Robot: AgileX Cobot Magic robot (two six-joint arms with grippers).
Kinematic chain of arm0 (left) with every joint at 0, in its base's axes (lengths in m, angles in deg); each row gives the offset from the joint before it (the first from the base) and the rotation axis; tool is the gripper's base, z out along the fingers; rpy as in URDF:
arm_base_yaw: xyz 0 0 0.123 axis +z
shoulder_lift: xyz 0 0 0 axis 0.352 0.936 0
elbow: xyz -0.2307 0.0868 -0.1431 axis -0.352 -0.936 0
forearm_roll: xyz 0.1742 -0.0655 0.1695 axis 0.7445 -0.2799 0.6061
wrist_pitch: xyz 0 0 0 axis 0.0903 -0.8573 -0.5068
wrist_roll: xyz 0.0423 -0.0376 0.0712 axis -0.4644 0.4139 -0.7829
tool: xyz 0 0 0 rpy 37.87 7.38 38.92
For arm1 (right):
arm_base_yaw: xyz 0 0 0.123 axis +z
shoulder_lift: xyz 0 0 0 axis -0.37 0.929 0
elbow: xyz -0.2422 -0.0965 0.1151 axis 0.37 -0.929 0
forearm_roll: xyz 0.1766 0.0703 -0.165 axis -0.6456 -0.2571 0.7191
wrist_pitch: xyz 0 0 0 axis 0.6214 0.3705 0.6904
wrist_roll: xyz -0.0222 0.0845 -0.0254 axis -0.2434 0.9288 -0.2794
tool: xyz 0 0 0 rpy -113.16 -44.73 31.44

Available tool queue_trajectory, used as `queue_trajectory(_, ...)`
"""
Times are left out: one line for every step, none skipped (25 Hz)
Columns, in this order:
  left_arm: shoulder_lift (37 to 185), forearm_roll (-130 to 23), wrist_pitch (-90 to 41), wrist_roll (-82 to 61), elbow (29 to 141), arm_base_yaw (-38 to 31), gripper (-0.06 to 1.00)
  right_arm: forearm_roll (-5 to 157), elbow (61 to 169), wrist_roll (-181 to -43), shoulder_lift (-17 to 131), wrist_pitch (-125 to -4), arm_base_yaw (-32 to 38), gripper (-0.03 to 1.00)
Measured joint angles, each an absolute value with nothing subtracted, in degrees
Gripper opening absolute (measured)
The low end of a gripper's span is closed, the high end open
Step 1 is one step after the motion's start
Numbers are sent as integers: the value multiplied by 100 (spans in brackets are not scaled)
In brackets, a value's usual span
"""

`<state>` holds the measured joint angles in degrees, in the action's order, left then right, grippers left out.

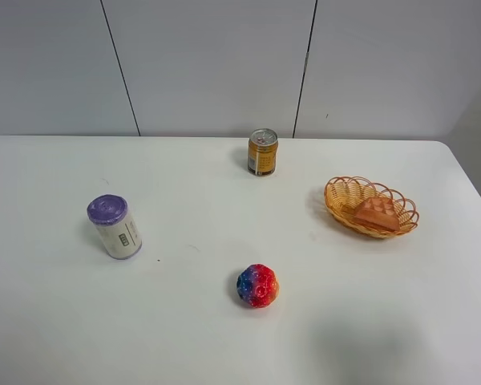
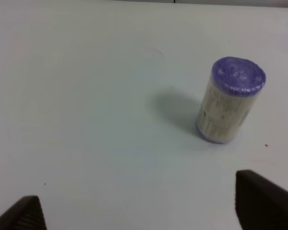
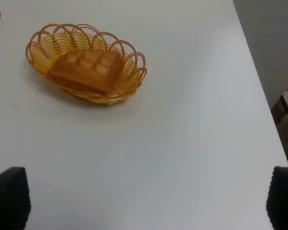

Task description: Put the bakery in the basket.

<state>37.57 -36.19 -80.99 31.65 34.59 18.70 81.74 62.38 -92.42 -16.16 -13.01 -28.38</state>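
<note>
On my worktop point(image 1: 224, 337) I see a ball point(image 1: 257, 285), gold can point(image 1: 262, 151) and purple-lidded tub point(image 1: 114, 227), all well apart. The waffle-topped bakery point(image 1: 377, 214) lies inside the basket point(image 1: 342, 195). Both pincers, left point(image 2: 139, 211) and right point(image 3: 144, 201), are spread, empty.

A bare lab-like test space: plain white table point(image 1: 224, 337) below grey panelled wall point(image 1: 216, 64), toy ball point(image 1: 257, 285) on it.

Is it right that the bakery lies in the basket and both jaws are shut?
Not quite. The bakery does lie in the basket, but both wrist views show the jaws standing wide apart, open, with nothing held between them.
</note>
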Motion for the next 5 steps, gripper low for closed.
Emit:
queue_trajectory(3757, -3624, -8099, 3165, 3459, 1870, 79, 8174, 6238, -9242, -1616, -1301, -2838, 99)
queue_trajectory(3757, -3624, -8099, 3165, 3459, 1870, 79, 8174, 6238, -9242, -1616, -1301, -2838, 99)
queue_trajectory(3757, -3624, -8099, 3165, 3459, 1870, 79, 8174, 6238, -9242, -1616, -1301, -2838, 99)
queue_trajectory(3757, -3624, -8099, 3165, 3459, 1870, 79, 8174, 6238, -9242, -1616, -1301, -2838, 99)
queue_trajectory(3757, -3624, -8099, 3165, 3459, 1870, 79, 8174, 6238, -9242, -1616, -1301, -2838, 99)
